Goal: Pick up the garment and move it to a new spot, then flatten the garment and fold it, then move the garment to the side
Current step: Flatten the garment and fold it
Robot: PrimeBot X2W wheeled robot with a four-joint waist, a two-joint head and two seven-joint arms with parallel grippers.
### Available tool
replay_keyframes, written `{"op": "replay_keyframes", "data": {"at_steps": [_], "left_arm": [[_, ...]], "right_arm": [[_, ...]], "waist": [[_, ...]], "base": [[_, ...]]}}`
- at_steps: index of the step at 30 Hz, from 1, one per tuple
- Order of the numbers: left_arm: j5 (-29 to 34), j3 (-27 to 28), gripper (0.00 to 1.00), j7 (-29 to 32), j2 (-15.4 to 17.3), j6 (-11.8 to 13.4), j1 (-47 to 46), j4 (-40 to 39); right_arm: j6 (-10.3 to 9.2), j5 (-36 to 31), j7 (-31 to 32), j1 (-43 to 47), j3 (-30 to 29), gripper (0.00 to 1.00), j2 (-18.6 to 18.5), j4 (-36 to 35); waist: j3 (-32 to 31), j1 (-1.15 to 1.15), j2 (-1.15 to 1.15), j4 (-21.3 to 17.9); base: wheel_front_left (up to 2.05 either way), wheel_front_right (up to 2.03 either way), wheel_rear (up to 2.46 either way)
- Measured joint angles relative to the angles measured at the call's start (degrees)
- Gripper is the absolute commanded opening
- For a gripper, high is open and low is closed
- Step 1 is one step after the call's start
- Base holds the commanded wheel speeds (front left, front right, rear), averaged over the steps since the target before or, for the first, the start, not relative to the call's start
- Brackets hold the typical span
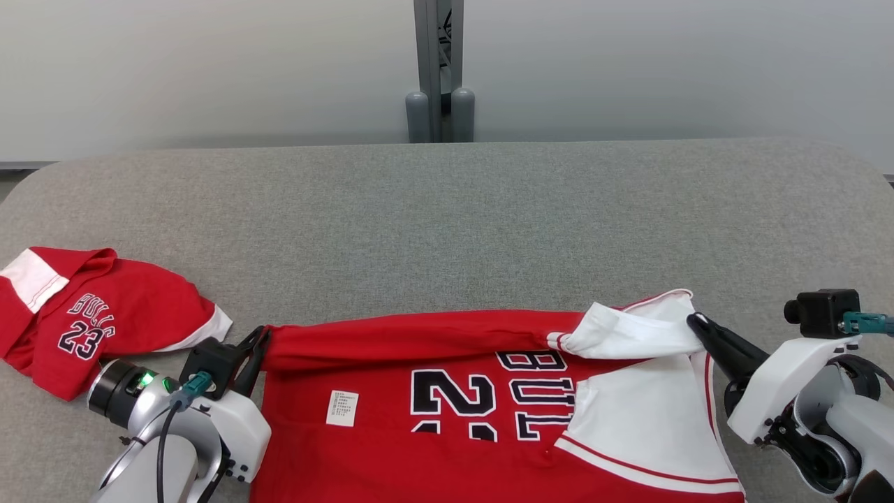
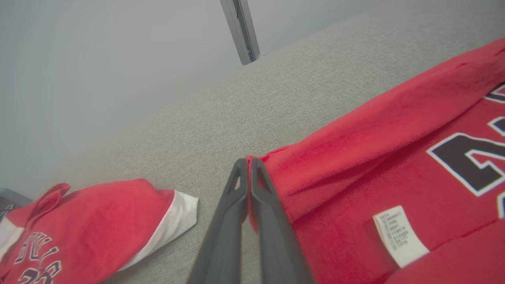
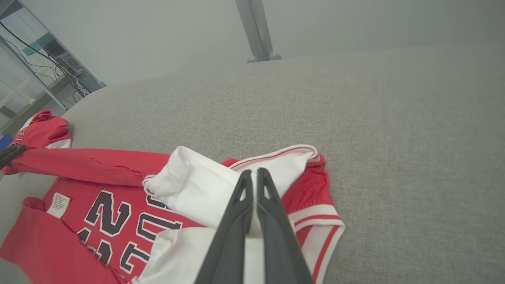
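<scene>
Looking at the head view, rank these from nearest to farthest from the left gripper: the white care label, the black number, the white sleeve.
1. White care label, just right of the left gripper.
2. Black number, mid-chest on the jersey.
3. White sleeve, far right, at the right gripper.

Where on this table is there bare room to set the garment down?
Free: the wide far band of grey table between the red jersey and the post, through to the right corner. Crowded: the near edge, jersey pinched by left end effector and right end effector, second Bulls garment at left.
</scene>
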Motion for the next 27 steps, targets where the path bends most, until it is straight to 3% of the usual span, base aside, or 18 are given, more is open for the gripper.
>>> {"op": "replay_keyframes", "data": {"at_steps": [17,27], "left_arm": [[1.85,-3.07,0.00,1.94,2.50,0.42,1.42,-1.26],[5.12,-6.95,0.00,4.12,4.59,-0.14,1.46,-2.13]], "right_arm": [[0.00,17.79,17.17,5.53,-0.91,0.00,-10.11,-16.33],[0.00,16.44,21.00,5.76,0.53,0.00,-13.08,-17.98]], "waist": [[-0.28,0.00,0.00,-1.01],[-0.16,0.00,0.00,-1.01]], "base": [[0.00,0.00,0.00],[0.00,0.00,0.00]]}}
